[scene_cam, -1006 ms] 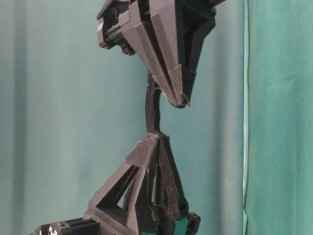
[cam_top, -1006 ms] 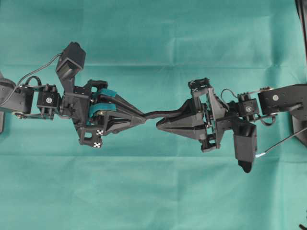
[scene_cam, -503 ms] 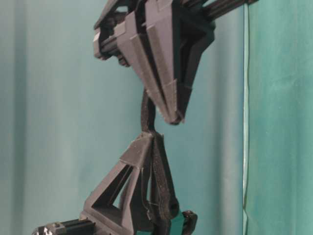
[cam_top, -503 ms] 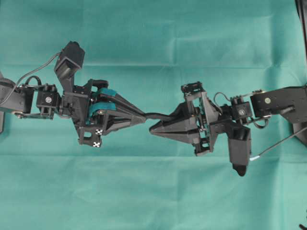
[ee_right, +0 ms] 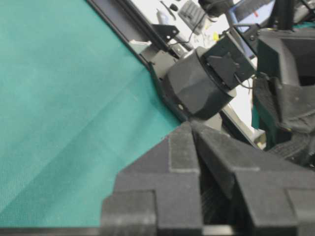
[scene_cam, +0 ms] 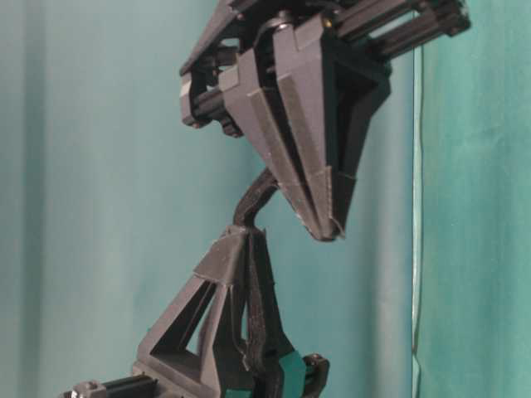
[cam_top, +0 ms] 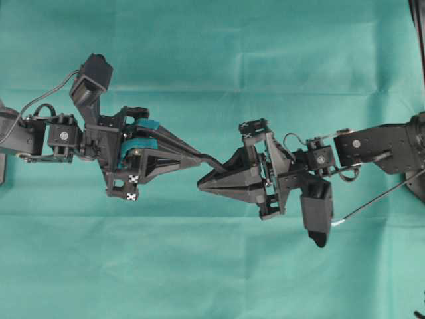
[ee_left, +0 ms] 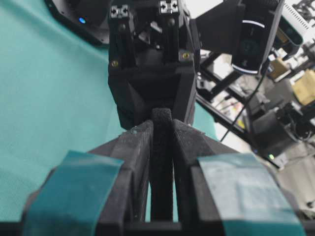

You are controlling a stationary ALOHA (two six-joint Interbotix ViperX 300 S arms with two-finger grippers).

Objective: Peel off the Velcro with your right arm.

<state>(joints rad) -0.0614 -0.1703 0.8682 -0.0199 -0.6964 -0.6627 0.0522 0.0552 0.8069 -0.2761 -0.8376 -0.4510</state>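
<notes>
The Velcro (cam_top: 214, 160) is a thin black strip spanning the short gap between the two grippers above the green cloth. My left gripper (cam_top: 198, 159), with teal patches, is shut on it; in the left wrist view the Velcro (ee_left: 161, 162) runs straight down between the jaws of the left gripper (ee_left: 162, 123). The all-black right gripper (cam_top: 200, 186) is shut, its tips together in the right wrist view (ee_right: 189, 125). In the table-level view the Velcro (scene_cam: 253, 199) curves up from the left gripper (scene_cam: 241, 232) and goes behind the right gripper (scene_cam: 328, 235), so the exact grip point is hidden.
Green cloth (cam_top: 199, 266) covers the whole table. Both arms hang above it near the middle. The right wrist camera housing (cam_top: 317, 212) and its cable (cam_top: 378, 199) trail behind the right gripper. A black frame (cam_top: 418, 26) stands at the far right edge.
The right gripper has moved left, closer to the left gripper, and its tip now passes below the left jaws' tip. The Velcro between them is shorter and more bent. The left arm shifted slightly left.
</notes>
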